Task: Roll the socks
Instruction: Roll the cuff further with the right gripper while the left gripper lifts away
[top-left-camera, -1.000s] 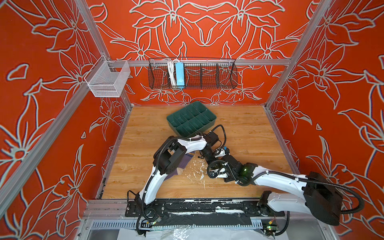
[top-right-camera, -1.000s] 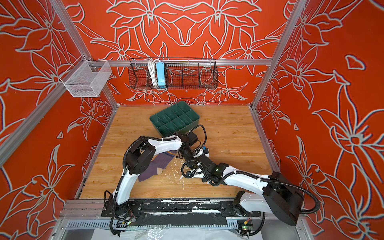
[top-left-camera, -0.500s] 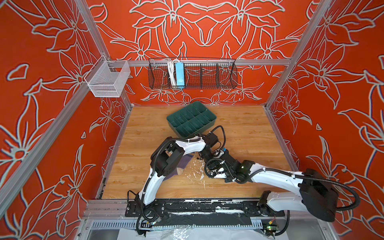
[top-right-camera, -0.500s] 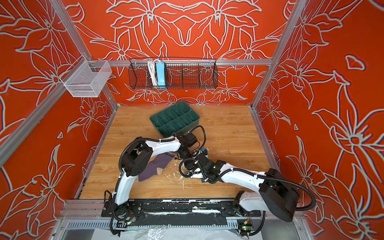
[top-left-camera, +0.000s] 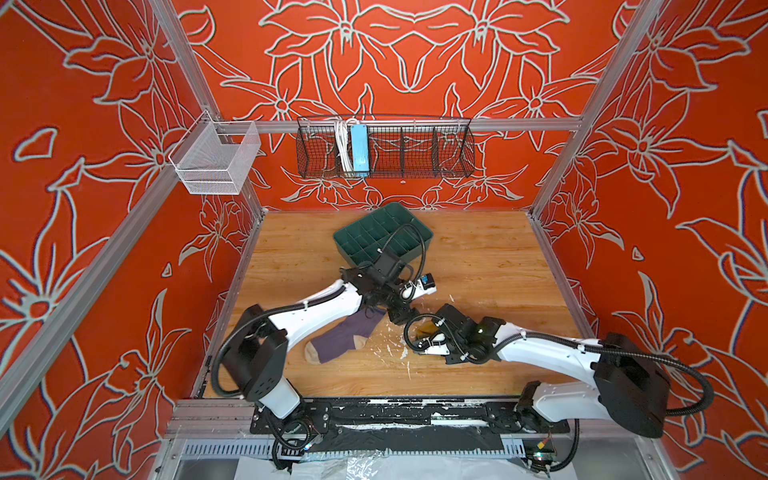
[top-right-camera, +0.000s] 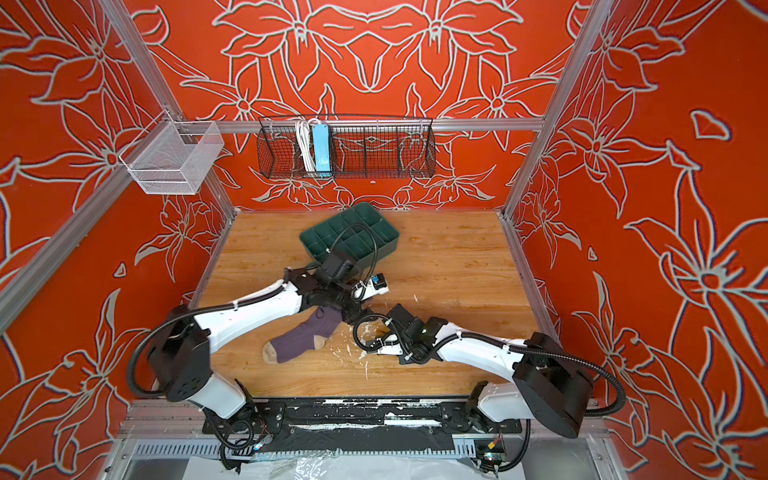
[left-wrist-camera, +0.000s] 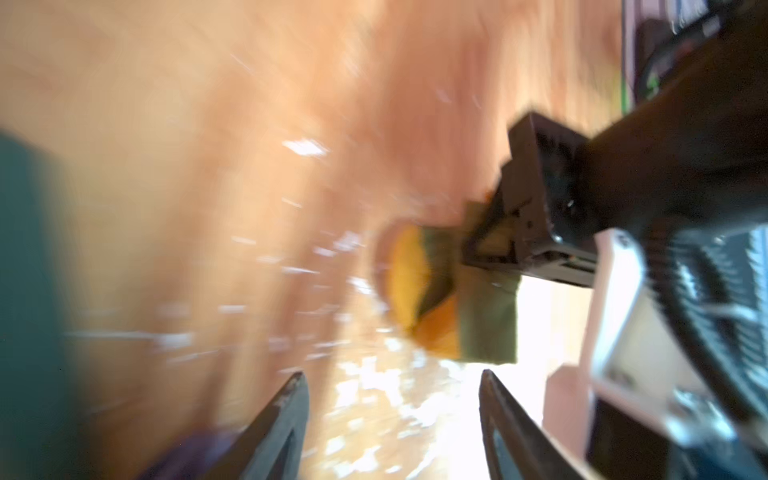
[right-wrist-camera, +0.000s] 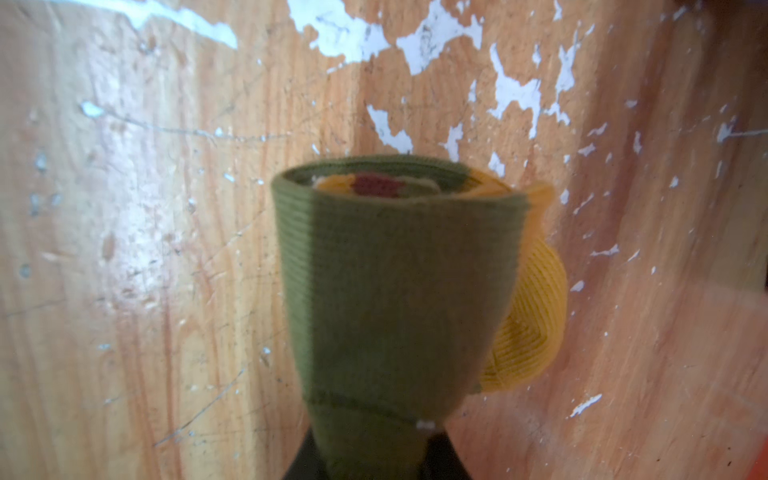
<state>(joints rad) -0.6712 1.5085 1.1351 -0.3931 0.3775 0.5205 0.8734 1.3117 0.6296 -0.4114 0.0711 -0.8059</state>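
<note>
Overhead, in both top views, a green divided tray (top-left-camera: 382, 237) sits toward the back of the wooden worktop (top-left-camera: 490, 266), with a black wire basket (top-left-camera: 384, 147) holding a blue power strip (top-left-camera: 359, 149) and a white mesh basket (top-left-camera: 212, 160) hung above. The purple sock (top-left-camera: 345, 336) lies flat and unrolled, its long axis diagonal: beige toe toward the front left, cuff toward the centre, where the left arm's wrist hides it. The left claw (left-wrist-camera: 391, 376) stands spread, nothing between its fingers. A cable loop and the right claw (left-wrist-camera: 490, 241) screen most of the olive sock (top-left-camera: 426, 329) from above. Only the right wrist view shows it as a tight roll, pinched at one end by that claw, its axis running straight out from the fingers, spiral end facing away, yellow heel bulging at one side.
</note>
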